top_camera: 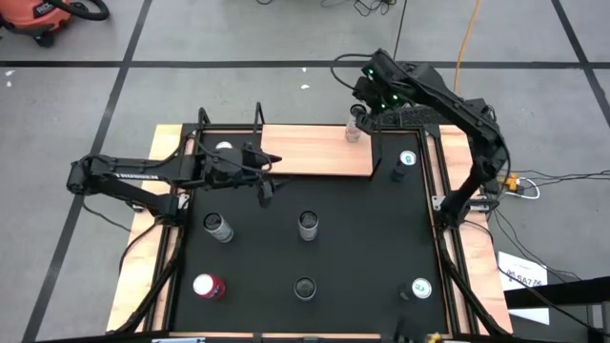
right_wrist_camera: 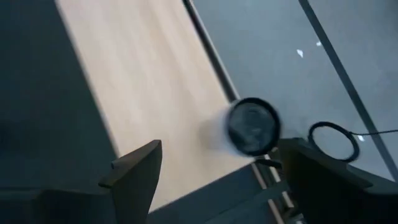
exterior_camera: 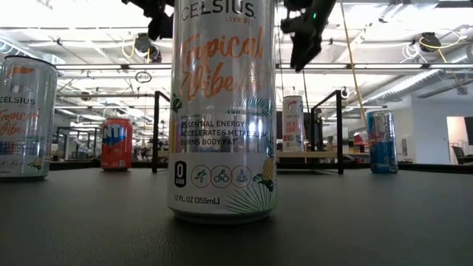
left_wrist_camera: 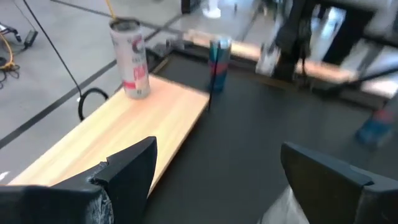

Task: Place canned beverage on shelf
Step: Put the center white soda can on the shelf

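The shelf (top_camera: 315, 151) is a light-wood board with black uprights at the table's far side. A white-and-pink can (top_camera: 355, 131) stands upright on the shelf's far right part; it also shows in the low view (exterior_camera: 293, 122) and the left wrist view (left_wrist_camera: 130, 59). My right gripper (top_camera: 368, 107) hangs open just above this can and touches nothing; its wrist view (right_wrist_camera: 211, 174) looks down on the can's top (right_wrist_camera: 252, 126). My left gripper (top_camera: 267, 191) is open and empty at the shelf's near edge, left of the middle (left_wrist_camera: 217, 180).
A blue can (top_camera: 405, 162) stands on the black top right of the shelf. Several more cans stand on the table: two in the middle (top_camera: 218, 227) (top_camera: 308, 225) and three nearer the front (top_camera: 209, 286) (top_camera: 304, 287) (top_camera: 420, 288). Another can (top_camera: 224, 148) shows by the left arm.
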Robot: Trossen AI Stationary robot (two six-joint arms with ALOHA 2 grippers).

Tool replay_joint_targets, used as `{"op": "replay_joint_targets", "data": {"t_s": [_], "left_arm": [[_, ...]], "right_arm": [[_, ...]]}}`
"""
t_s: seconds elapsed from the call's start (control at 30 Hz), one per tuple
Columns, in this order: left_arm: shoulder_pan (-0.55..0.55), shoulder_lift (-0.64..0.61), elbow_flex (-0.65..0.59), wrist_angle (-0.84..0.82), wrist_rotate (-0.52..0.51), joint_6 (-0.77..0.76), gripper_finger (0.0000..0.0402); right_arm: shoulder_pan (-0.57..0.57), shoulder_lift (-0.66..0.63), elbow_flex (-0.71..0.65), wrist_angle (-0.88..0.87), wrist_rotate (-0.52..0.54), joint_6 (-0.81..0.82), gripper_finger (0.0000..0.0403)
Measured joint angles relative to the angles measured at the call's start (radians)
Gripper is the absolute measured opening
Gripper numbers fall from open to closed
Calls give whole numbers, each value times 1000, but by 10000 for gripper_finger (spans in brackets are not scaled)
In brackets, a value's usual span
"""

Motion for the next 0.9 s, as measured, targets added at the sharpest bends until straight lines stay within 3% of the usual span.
{"op": "replay_joint_targets", "data": {"t_s": [0.23,0.57,0.77,0.9], "left_arm": [[-29,12,0,-40,4,-2,343],[-77,43,-2,-60,21,-2,343],[-108,56,-2,-54,23,-2,343],[-124,75,-1,-57,33,-1,343]], "right_arm": [[188,-103,0,-128,-2,191,313],[558,-181,-1,-273,8,581,313],[779,-184,-1,-325,164,828,303],[874,-144,-1,-217,218,784,301]]}}
